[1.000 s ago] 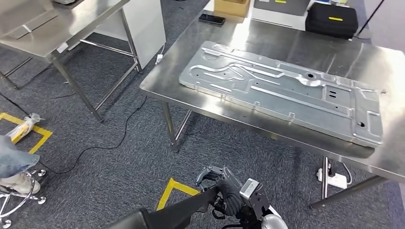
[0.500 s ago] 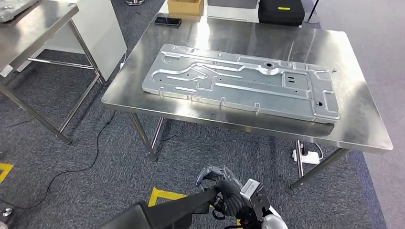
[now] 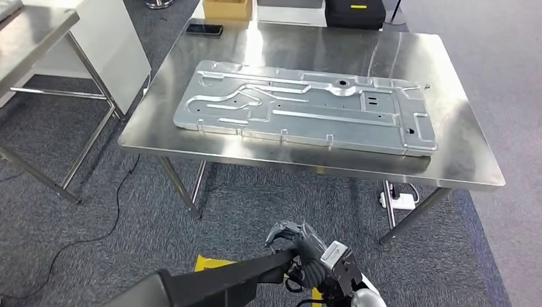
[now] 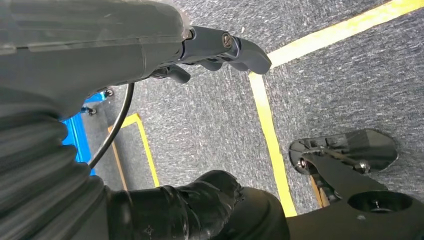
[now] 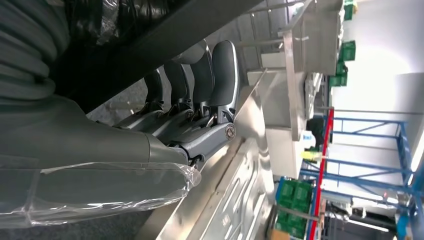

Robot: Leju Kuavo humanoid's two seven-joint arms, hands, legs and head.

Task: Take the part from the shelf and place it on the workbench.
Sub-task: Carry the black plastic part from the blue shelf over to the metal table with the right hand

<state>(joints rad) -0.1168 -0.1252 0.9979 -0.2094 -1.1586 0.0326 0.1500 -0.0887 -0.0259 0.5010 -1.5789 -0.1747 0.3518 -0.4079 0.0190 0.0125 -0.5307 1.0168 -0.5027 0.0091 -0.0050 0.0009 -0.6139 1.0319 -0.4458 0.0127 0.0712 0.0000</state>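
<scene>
- The right robot hand (image 3: 300, 256) is closed on nothing, low in the head view, above the grey carpet (image 3: 128, 224); the right wrist view shows the fingers (image 5: 220, 70) curled.
- The hand is off the bench (image 3: 460, 147) and near its front edge.
- Left robot hand (image 4: 220, 47): the left wrist view shows it over the carpet and yellow floor tape (image 4: 265, 115), open; it holds nothing.
- On the steel bench lies a large stamped metal panel (image 3: 307, 109), flat, lengthwise along the top.
- At the far edge of the bench: a cardboard box (image 3: 227, 7), contents not discernible; a closed black case (image 3: 355, 13); a dark phone (image 3: 204, 29) lying flat.
- A second steel table (image 3: 32, 32) stands to the left, apart from the bench.
</scene>
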